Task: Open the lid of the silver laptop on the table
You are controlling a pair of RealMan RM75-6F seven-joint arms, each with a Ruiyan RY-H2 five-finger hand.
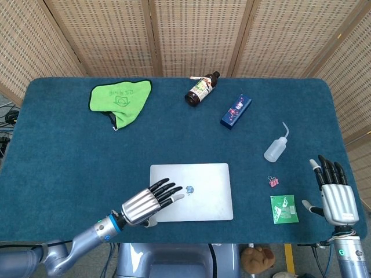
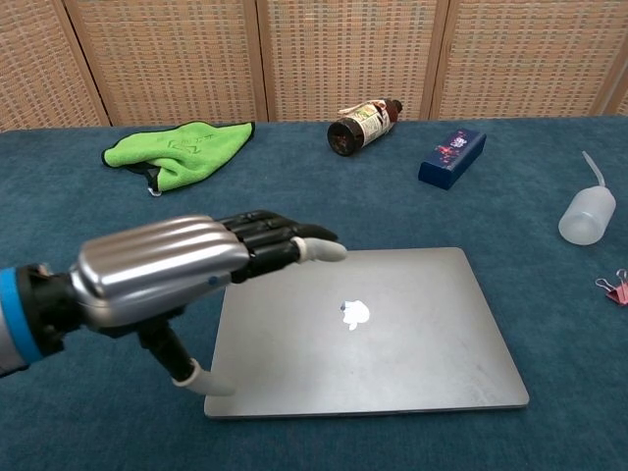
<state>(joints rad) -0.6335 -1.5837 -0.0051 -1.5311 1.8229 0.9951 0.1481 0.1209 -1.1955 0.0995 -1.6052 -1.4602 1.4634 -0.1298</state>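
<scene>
The silver laptop [image 1: 200,188] [image 2: 392,334] lies flat with its lid down near the table's front edge. My left hand [image 1: 148,202] [image 2: 177,270] hovers over the laptop's left front part, fingers [image 2: 294,245] stretched out and apart, thumb [image 2: 191,375] hanging down by the front left corner, holding nothing. Whether the thumb touches the laptop is unclear. My right hand [image 1: 333,194] stays at the table's right edge, fingers spread, empty; it shows in the head view only.
A green cloth [image 1: 119,99] lies back left, a brown bottle [image 1: 201,88] on its side at the back, a blue box [image 1: 235,111] beside it. A squeeze bottle [image 1: 275,147], a pink clip [image 1: 273,181] and a green packet [image 1: 283,209] lie right of the laptop.
</scene>
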